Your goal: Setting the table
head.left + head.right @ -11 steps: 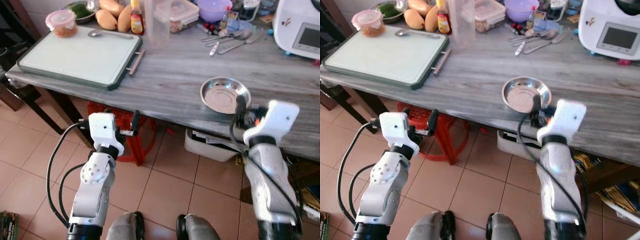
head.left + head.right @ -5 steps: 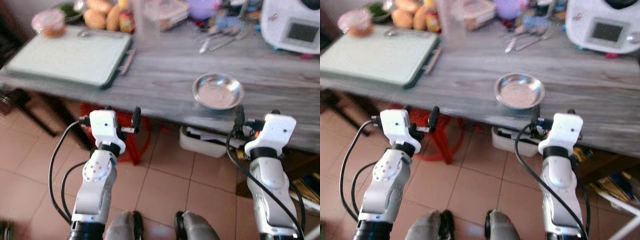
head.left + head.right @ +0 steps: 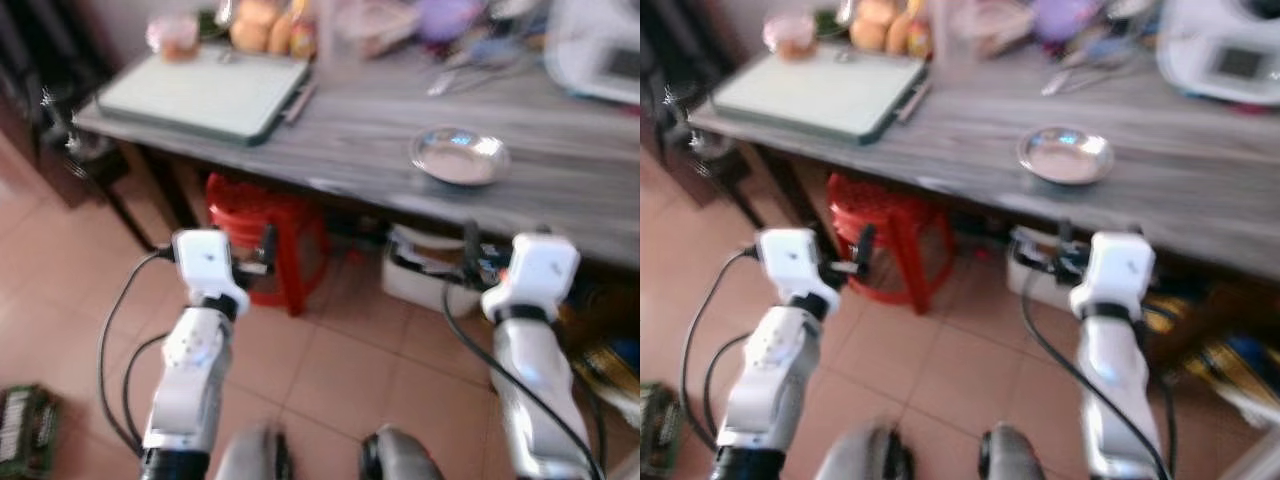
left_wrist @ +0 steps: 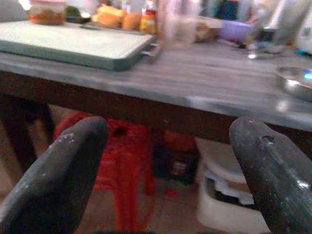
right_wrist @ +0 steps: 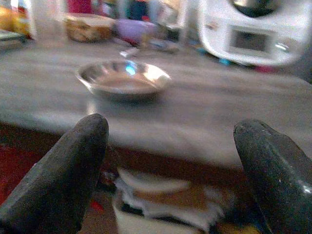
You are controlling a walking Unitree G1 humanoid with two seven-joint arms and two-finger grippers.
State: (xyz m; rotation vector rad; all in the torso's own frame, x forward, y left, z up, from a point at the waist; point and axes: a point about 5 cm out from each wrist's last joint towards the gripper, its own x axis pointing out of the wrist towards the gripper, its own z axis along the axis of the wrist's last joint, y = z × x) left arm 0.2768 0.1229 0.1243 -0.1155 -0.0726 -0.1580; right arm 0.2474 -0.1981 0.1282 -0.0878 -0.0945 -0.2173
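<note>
Steel dish [image 5: 123, 78], round, shallow and shiny, sits at your twelve o'clock on the table [image 3: 380, 150]; both your grippers [image 4: 165, 161] [image 5: 170, 165] are spread apart.

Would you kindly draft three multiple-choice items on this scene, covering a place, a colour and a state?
1. Where is the metal bowl?
A. On the grey table
B. On the stool
C. On the floor

2. What colour is the stool under the table?
A. Blue
B. Red
C. White

3. How do the right gripper's fingers stand?
A. Shut on the bowl
B. Shut on nothing
C. Open, holding nothing

Key: 1 A, the bowl rests on the tabletop; 2 B, its plastic is plainly red; 3 C, the right wrist view shows a wide gap with nothing between the fingers.
</note>
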